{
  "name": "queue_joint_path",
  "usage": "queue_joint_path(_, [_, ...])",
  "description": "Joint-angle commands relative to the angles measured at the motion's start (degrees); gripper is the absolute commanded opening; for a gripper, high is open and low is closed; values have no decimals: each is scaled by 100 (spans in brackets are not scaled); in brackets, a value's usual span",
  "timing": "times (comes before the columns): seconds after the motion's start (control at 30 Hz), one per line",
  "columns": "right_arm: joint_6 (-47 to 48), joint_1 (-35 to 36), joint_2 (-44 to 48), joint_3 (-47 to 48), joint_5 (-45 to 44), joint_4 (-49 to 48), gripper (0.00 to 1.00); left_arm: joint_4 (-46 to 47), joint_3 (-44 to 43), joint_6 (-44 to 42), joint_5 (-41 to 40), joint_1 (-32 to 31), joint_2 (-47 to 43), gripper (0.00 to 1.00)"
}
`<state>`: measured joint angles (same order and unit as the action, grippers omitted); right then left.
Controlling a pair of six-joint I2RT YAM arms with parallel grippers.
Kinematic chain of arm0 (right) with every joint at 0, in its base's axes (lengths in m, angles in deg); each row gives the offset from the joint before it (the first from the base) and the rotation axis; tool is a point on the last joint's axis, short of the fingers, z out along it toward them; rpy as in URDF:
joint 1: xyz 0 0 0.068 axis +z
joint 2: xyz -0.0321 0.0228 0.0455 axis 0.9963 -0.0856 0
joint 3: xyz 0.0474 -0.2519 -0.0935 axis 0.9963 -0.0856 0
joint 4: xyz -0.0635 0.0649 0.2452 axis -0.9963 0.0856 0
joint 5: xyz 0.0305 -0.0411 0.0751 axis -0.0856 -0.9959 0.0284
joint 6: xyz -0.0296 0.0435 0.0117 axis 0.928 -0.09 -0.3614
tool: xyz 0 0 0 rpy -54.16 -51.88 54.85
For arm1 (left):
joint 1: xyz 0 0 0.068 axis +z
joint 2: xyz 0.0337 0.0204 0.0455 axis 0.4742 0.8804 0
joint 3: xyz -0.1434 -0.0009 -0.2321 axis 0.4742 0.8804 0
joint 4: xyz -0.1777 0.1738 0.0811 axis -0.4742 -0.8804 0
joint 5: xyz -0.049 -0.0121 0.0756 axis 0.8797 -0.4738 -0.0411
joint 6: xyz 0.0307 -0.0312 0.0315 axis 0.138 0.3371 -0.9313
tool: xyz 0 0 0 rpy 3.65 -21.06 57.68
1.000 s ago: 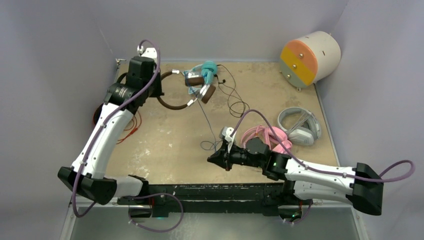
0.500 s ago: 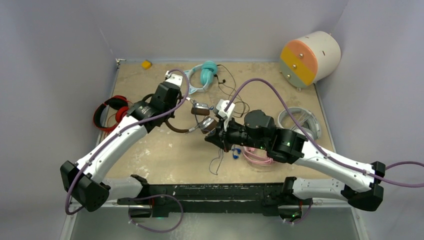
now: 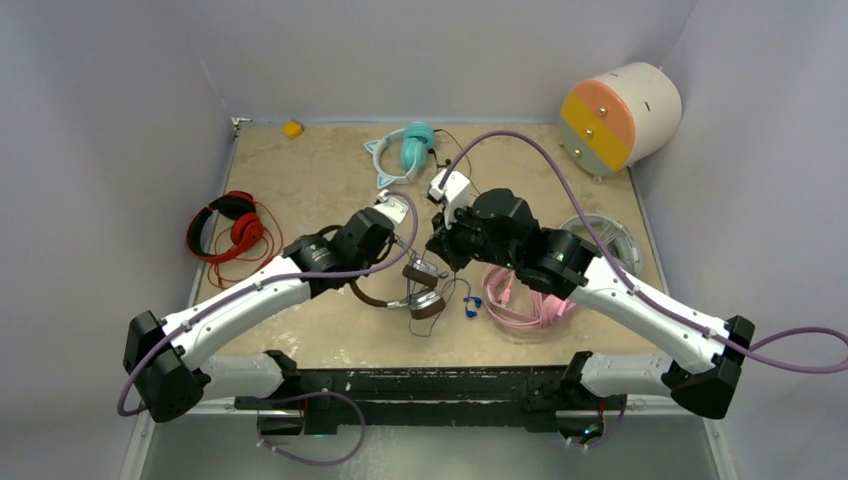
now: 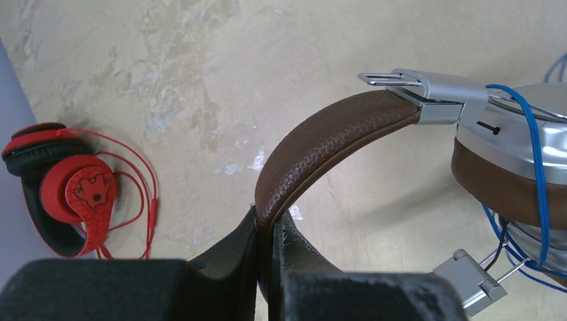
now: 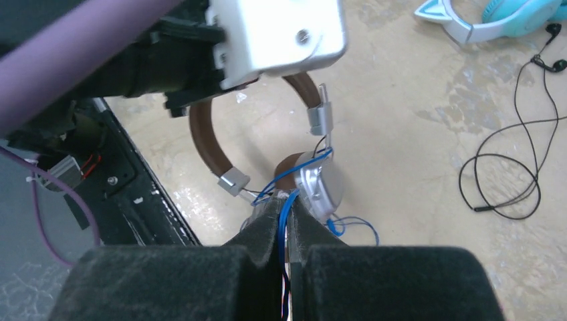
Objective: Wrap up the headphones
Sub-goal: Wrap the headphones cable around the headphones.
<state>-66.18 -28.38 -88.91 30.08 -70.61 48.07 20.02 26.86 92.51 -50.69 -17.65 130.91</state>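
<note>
Over the table [image 3: 300,170], left jaws clamped on band of brown headphones [image 4: 327,137], right jaws pinching their blue cord [image 5: 286,212]

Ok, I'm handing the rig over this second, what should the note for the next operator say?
Left gripper: shut on the brown headphones at the headband.
Right gripper: shut on their blue cord.
Done: cord crosses one silver cup; loops hang loose.
To do: finish this wrap, then the pink pair and grey-white pair, further right.
</note>
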Motion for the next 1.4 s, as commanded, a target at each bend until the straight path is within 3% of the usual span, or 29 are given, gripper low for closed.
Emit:
queue_joint_path(0.0, [247,-351,-4,283,510,138,0,32,-45,-49,-123,-473,-259,0])
queue_joint_path(0.27, [430,-622,-249,491,552,477,0,-364,-77,-64,-175,-1690,-283,0])
queue_joint_path(0.53, [449,-736,-359,474,235,936,0,-1246,-355,192,-1529,-1785,-134,0])
queue_joint_path(0.63, [461,-778,-323,367,186,839,0,-1429,-480,276,-1601,-1785,-48,0])
queue_joint_path(0.83, [516,-1048,-261,-33,503,274,0,-1093,-608,271,-575,-1794,-489,0])
queue_joint_path(1.07, [158,-1663,-442,-530,1380,-385,0,-1053,-968,839,462,-1794,-1143,0])
queue_joint_path(1.37, [-344,-1760,-137,-2070,1801,-2351,0,-1209,-1760,2401,950,-1758,-1406,0])
